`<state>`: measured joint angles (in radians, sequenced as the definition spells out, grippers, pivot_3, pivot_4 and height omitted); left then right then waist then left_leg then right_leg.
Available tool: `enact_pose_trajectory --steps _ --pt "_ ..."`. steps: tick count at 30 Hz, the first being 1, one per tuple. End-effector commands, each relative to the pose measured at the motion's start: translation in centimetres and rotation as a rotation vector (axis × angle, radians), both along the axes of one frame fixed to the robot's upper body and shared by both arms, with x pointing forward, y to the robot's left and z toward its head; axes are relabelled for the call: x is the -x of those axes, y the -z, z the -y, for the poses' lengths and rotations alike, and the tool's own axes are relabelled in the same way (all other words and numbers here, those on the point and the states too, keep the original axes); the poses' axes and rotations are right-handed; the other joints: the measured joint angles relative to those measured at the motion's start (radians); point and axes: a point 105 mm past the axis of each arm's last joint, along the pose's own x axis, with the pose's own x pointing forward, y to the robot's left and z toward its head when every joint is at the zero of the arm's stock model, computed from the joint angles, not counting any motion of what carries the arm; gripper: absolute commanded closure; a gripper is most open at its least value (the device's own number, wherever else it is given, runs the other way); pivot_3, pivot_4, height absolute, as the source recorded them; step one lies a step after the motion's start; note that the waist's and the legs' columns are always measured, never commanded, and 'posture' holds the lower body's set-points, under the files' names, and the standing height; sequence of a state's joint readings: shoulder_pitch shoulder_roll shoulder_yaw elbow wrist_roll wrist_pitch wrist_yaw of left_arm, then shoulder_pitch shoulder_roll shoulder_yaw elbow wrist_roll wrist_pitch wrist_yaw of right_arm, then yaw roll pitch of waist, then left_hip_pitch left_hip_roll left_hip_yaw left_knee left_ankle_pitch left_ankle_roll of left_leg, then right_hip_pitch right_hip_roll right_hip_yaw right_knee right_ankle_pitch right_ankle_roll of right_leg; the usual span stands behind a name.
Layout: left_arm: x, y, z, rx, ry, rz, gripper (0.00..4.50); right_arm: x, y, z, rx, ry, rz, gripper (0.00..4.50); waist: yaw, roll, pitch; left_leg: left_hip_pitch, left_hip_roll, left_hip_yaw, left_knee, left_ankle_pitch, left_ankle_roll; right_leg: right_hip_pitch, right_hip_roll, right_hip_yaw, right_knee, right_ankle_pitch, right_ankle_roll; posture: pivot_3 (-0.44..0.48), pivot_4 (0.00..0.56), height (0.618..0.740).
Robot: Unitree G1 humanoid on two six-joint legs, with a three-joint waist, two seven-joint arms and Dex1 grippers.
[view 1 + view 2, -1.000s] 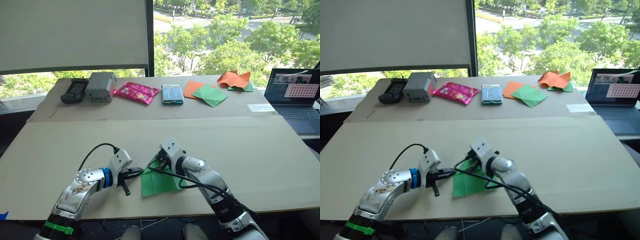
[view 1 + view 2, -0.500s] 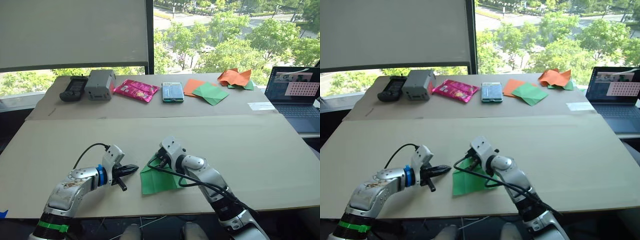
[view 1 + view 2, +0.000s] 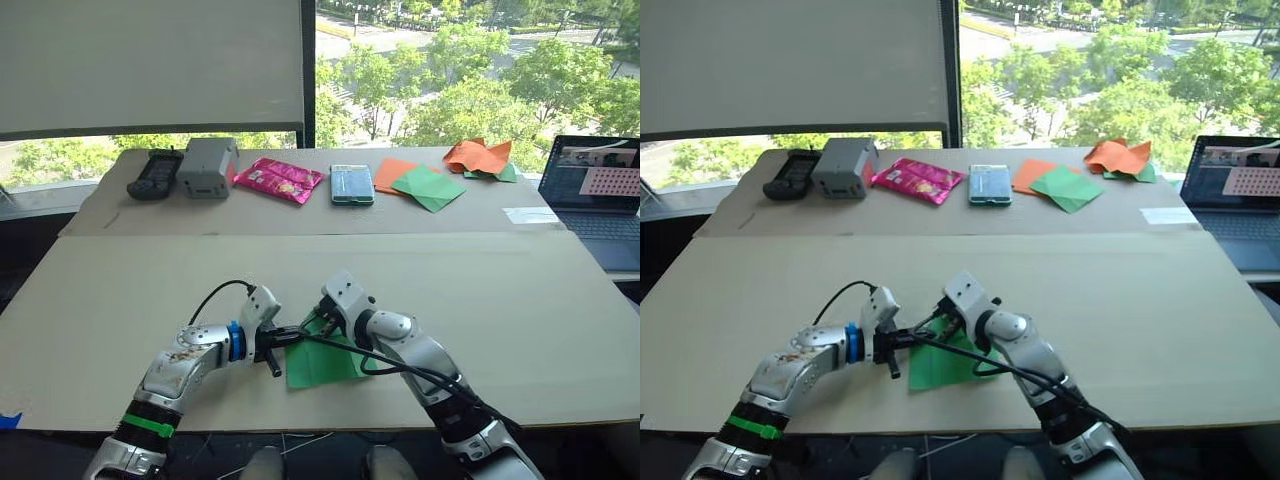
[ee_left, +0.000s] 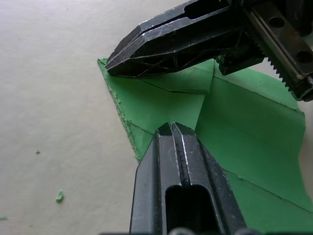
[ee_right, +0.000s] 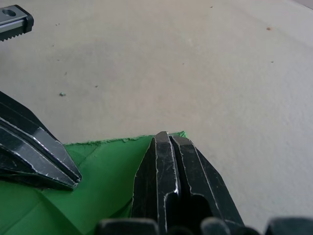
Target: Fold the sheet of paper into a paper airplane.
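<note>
Left gripper (image 4: 172, 128) and right gripper (image 5: 167, 137) fingers both clenched, tips on sheet of paper (image 3: 322, 362), flat on tabletop (image 3: 500, 300).

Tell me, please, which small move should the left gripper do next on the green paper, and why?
Probably press the left gripper down and slide it along the fold. Its fingers are shut, tip over the sheet of paper near the edge of a folded flap, while the shut right gripper pins the sheet's corner, so the flap can be creased flat.
</note>
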<state>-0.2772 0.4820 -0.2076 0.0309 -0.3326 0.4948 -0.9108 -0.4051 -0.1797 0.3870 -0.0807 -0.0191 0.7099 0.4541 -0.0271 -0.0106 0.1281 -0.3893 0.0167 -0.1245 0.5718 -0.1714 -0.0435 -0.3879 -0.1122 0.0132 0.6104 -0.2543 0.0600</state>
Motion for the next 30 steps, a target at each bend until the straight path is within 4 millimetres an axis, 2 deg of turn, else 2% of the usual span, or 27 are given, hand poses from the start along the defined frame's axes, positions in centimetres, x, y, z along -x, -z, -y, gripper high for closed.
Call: enact_pose_trajectory --steps 1,7,10,12,14,18,24,30 --pt "0.5 2.7 -0.5 -0.092 0.009 -0.039 4.48 0.7 -0.8 0.5 -0.023 -0.006 0.009 4.50 0.007 0.000 0.000 0.000 0.000 0.000 0.000 0.000 0.000 0.000 0.000 0.000 0.000 0.000 0.000 0.000 0.150 0.706" --pt "1.0 3.8 -0.3 -0.101 0.026 -0.055 4.48 2.3 -5.3 3.0 -0.145 -0.019 0.055 4.50 0.015 0.001 0.001 -0.001 0.000 0.000 0.000 0.000 0.000 0.000 -0.001 0.000 -0.001 0.000 0.000 0.000 0.150 0.706" --pt "1.1 4.1 -0.1 -0.102 0.032 -0.062 4.48 4.7 -6.9 4.2 -0.186 -0.085 0.059 4.50 0.020 0.001 0.000 -0.001 0.000 0.000 0.000 0.000 0.000 0.000 -0.001 -0.001 -0.001 0.000 0.000 0.000 0.150 0.706" --pt "1.2 4.3 0.0 -0.101 0.037 -0.065 4.48 6.1 -7.2 4.7 -0.199 -0.121 0.041 4.50 0.020 0.001 0.000 -0.001 0.000 0.000 0.000 0.000 0.000 0.000 -0.002 -0.001 -0.001 0.000 0.000 0.000 0.150 0.706" --pt "1.4 4.4 0.2 -0.103 0.046 -0.064 4.48 7.3 -6.5 5.4 -0.182 -0.136 0.002 4.50 0.019 0.001 0.000 -0.001 0.000 0.001 0.000 0.000 -0.001 0.000 -0.002 -0.001 -0.002 0.000 0.000 0.000 0.150 0.706" --pt "1.4 4.5 0.3 -0.115 0.064 -0.059 4.48 10.4 -2.8 7.1 -0.047 -0.168 -0.121 4.50 0.024 0.000 0.001 -0.003 0.000 0.003 0.001 -0.001 -0.001 0.001 -0.005 -0.003 -0.008 -0.001 0.000 0.000 0.150 0.706" --pt "1.2 4.8 0.2 -0.128 0.076 -0.058 4.48 12.1 -0.3 8.0 0.006 -0.128 -0.182 4.50 0.018 0.000 0.001 -0.004 -0.002 0.014 0.002 -0.001 -0.002 0.001 -0.016 -0.007 -0.015 -0.001 0.003 0.000 0.150 0.706" --pt "1.0 5.1 0.2 -0.140 0.091 -0.054 4.48 13.2 1.9 8.5 0.074 -0.083 -0.223 4.50 0.025 -0.003 0.000 -0.005 -0.002 0.015 0.004 -0.001 -0.002 0.001 -0.018 -0.007 -0.017 -0.001 0.003 0.000 0.150 0.706"
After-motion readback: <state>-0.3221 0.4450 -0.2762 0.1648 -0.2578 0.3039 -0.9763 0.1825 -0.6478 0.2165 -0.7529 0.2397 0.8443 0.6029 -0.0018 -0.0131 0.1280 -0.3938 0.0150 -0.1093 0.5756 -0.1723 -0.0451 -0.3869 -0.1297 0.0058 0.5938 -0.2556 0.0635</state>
